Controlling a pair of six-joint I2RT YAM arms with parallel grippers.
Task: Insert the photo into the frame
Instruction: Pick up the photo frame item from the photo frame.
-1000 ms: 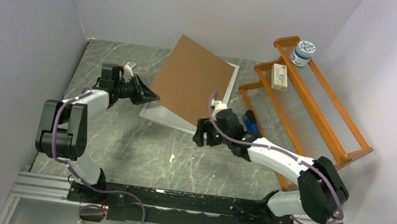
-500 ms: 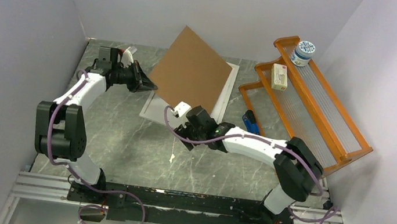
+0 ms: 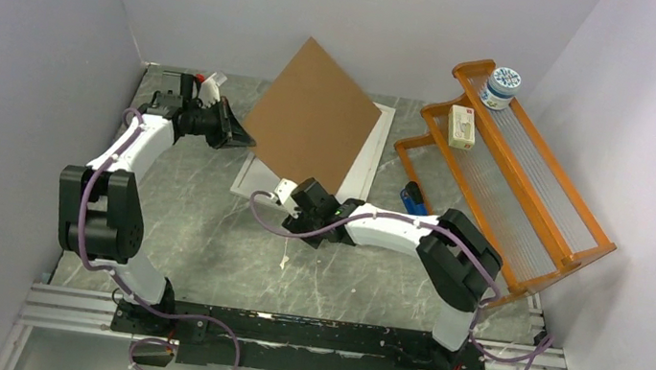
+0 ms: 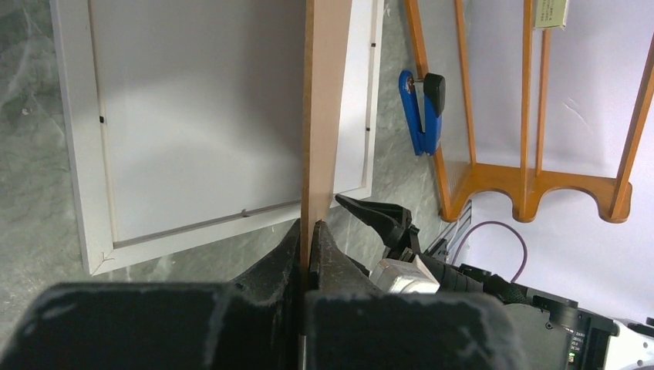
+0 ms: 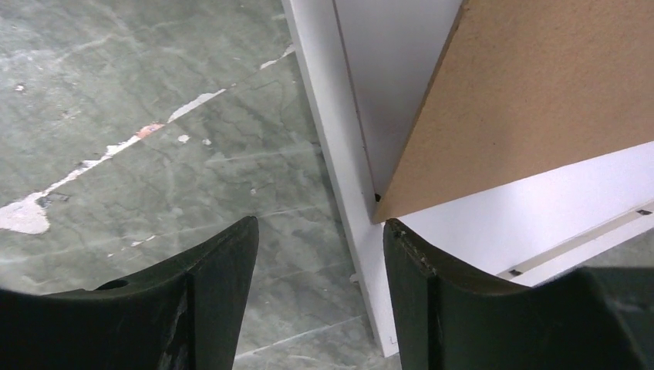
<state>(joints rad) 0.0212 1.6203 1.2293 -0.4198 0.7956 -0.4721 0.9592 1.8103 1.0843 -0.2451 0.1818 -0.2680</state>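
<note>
2 arms, left gripper (image 4: 308, 231) clenched on brown backing board (image 3: 314, 115) edge, board tilted above frame (image 3: 252, 184) flat on desk (image 3: 202, 225), right gripper (image 5: 320, 225) released at frame's near rim, label on box (image 3: 461, 126) on rack (image 4: 532, 176) unreadable

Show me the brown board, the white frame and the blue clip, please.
brown board (image 3: 314, 115), top view, middle of its face.
white frame (image 4: 86, 131), left wrist view, on its left rail.
blue clip (image 4: 416, 123), left wrist view, on its blue arm.

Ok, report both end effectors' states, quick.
Left end effector: shut on the board.
Right end effector: open, holding nothing, at the frame.
</note>
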